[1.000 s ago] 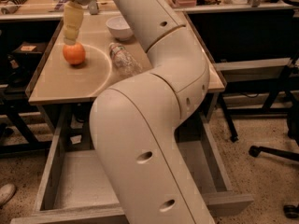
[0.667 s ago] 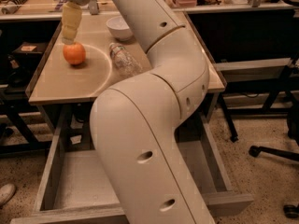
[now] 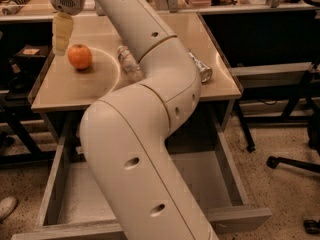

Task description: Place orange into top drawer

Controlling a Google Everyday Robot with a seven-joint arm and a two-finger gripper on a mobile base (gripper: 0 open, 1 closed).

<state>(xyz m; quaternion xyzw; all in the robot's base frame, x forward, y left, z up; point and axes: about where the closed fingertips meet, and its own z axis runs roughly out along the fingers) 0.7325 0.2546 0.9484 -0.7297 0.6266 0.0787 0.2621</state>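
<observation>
The orange (image 3: 80, 56) lies on the left part of the tan table top (image 3: 65, 91), free of any grip. My gripper (image 3: 61, 36) hangs just left of the orange and slightly above it, close beside it. The top drawer (image 3: 54, 186) stands pulled out below the table's front edge, with its grey bottom showing on both sides of my arm. My big white arm (image 3: 145, 134) crosses the middle of the view and hides much of the drawer.
A clear plastic bottle (image 3: 129, 64) lies on the table right of the orange. A shiny crumpled object (image 3: 203, 72) lies near the table's right side. Desks with clutter stand behind. A chair base (image 3: 295, 164) is on the floor at the right.
My gripper has moved left and a little down, from above the orange to beside its left. The white bowl seen earlier is now hidden behind my arm. The orange has not moved.
</observation>
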